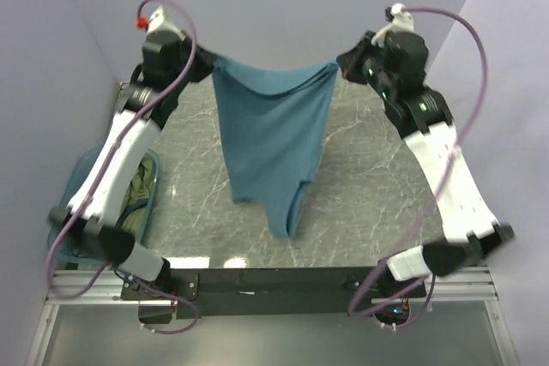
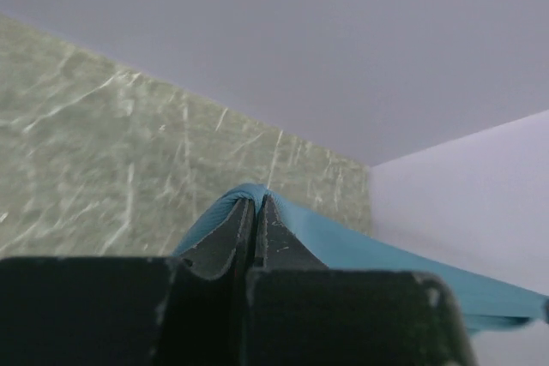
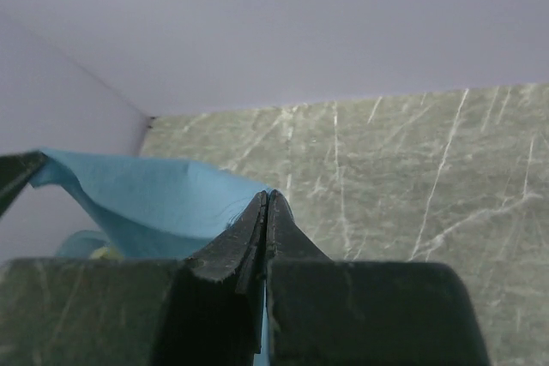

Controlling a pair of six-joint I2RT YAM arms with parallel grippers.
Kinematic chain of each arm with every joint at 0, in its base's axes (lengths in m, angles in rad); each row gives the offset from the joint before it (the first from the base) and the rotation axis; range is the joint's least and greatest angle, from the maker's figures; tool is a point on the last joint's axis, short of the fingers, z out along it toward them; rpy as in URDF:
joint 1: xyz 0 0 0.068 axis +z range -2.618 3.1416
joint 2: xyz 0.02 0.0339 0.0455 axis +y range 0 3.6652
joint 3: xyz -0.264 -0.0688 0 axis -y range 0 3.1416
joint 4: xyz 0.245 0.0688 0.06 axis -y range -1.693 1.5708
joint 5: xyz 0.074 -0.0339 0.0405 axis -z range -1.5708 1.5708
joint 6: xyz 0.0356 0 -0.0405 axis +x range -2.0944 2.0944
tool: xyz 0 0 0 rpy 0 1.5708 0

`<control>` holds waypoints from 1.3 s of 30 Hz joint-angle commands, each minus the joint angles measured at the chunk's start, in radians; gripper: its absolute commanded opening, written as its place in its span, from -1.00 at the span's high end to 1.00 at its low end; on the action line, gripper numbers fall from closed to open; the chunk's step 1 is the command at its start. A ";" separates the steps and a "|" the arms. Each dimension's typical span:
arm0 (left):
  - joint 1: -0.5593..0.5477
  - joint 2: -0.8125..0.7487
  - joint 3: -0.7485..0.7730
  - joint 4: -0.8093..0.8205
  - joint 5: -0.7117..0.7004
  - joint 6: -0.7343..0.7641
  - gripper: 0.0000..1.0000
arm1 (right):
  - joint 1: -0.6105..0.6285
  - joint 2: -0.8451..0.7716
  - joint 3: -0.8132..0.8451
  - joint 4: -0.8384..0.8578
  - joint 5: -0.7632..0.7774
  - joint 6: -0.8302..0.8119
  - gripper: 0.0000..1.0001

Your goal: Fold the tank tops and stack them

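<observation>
Above the far half of the tabletop (image 1: 369, 177), I am holding the teal-blue tank top (image 1: 270, 139) stretched in the air between both tools. The left tool (image 1: 208, 64) is clenching one upper corner of the cloth and the right tool (image 1: 340, 66) is clenching the other, so the top edge is sagging a little between them. The rest of the top is hanging down in a long, narrowing drape toward the middle of the tabletop; I cannot tell whether its lowest end is touching the surface.

In the left wrist view the fingers (image 2: 236, 237) are pressing together with blue cloth pinched at their tips and trailing off to the right. In the right wrist view the fingers (image 3: 292, 237) are likewise pressing shut on the cloth, which is running off to the left.

At the left edge of the tabletop a teal tub (image 1: 83, 162) is sitting partly under the left arm, with the olive-green tank top (image 1: 137, 195) lying crumpled inside it.
</observation>
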 commanded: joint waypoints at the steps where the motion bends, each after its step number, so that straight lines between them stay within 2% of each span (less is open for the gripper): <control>1: 0.062 0.154 0.271 0.134 0.264 0.030 0.99 | -0.064 0.093 0.176 0.159 -0.103 -0.041 1.00; 4: 0.092 0.264 0.507 0.079 0.301 0.045 0.99 | -0.084 0.208 0.372 0.141 -0.138 -0.049 1.00; 6: 0.111 0.283 0.578 0.042 0.317 0.048 0.99 | -0.084 0.270 0.513 0.096 -0.146 -0.057 1.00; 9: 0.139 0.237 0.539 0.062 0.315 0.053 0.99 | -0.086 0.285 0.578 0.038 -0.152 -0.061 1.00; 10: 0.143 0.185 0.440 0.074 0.311 0.053 0.99 | -0.086 0.270 0.548 0.038 -0.158 -0.061 1.00; 12: 0.145 0.123 0.305 0.137 0.315 0.047 0.99 | -0.084 0.188 0.360 0.061 -0.161 -0.058 1.00; 13: 0.143 0.064 0.152 0.156 0.332 0.031 0.99 | -0.086 0.151 0.272 0.079 -0.157 -0.054 1.00; 14: 0.142 0.033 0.070 0.177 0.338 0.019 0.99 | -0.086 0.114 0.091 0.111 -0.148 -0.044 1.00; 15: 0.143 0.002 -0.020 0.238 0.358 -0.011 0.99 | -0.086 0.039 -0.001 0.124 -0.140 -0.040 1.00; 16: 0.137 -0.056 -0.203 0.260 0.386 -0.025 0.99 | -0.086 0.003 -0.088 0.128 -0.120 -0.023 1.00; 17: 0.136 -0.085 -0.295 0.271 0.396 -0.044 0.99 | -0.086 -0.035 -0.261 0.128 -0.109 -0.009 1.00; 18: 0.129 -0.116 -0.390 0.286 0.406 -0.074 0.99 | -0.086 -0.108 -0.354 0.133 -0.103 0.003 1.00; 19: 0.110 -0.183 -0.588 0.344 0.413 -0.087 0.99 | -0.086 -0.147 -0.438 0.131 -0.085 0.026 1.00; 20: 0.094 -0.219 -0.688 0.360 0.401 -0.104 0.99 | -0.086 -0.184 -0.607 0.122 -0.079 0.044 1.00; 21: 0.079 -0.252 -0.780 0.372 0.391 -0.124 0.99 | -0.086 -0.252 -0.694 0.128 -0.072 0.060 1.00; 22: 0.047 -0.323 -0.957 0.401 0.383 -0.168 0.99 | -0.084 -0.287 -0.776 0.133 -0.066 0.087 1.00; 23: 0.024 -0.357 -1.040 0.412 0.374 -0.193 0.99 | -0.084 -0.319 -0.921 0.143 -0.063 0.104 1.00; 24: 0.002 -0.390 -1.183 0.418 0.342 -0.255 0.92 | -0.086 -0.371 -0.987 0.151 -0.065 0.117 0.88; 25: -0.042 -0.450 -1.245 0.430 0.341 -0.283 0.74 | -0.081 -0.396 -1.047 0.159 -0.063 0.147 0.46; 27: -0.099 -0.515 -1.342 0.444 0.296 -0.332 0.48 | -0.083 -0.463 -1.186 0.176 -0.056 0.172 -0.08; 28: -0.158 -0.583 -1.409 0.441 0.274 -0.387 0.20 | -0.083 -0.488 -1.218 0.176 -0.056 0.187 -0.24; 31: -0.214 -0.680 -1.428 0.374 0.185 -0.435 0.03 | -0.081 -0.581 -1.280 0.164 -0.033 0.215 -0.39; 33: -0.216 -0.691 -1.390 0.290 0.151 -0.403 0.01 | -0.083 -0.618 -1.275 0.151 -0.039 0.223 -0.40; 36: -0.214 -0.644 -1.249 0.161 0.043 -0.336 -0.04 | -0.060 -0.612 -1.255 0.145 -0.048 0.233 -0.40; 39: -0.211 -0.540 -1.118 0.122 -0.060 -0.267 -0.01 | 0.067 -0.586 -1.234 0.139 0.009 0.276 -0.33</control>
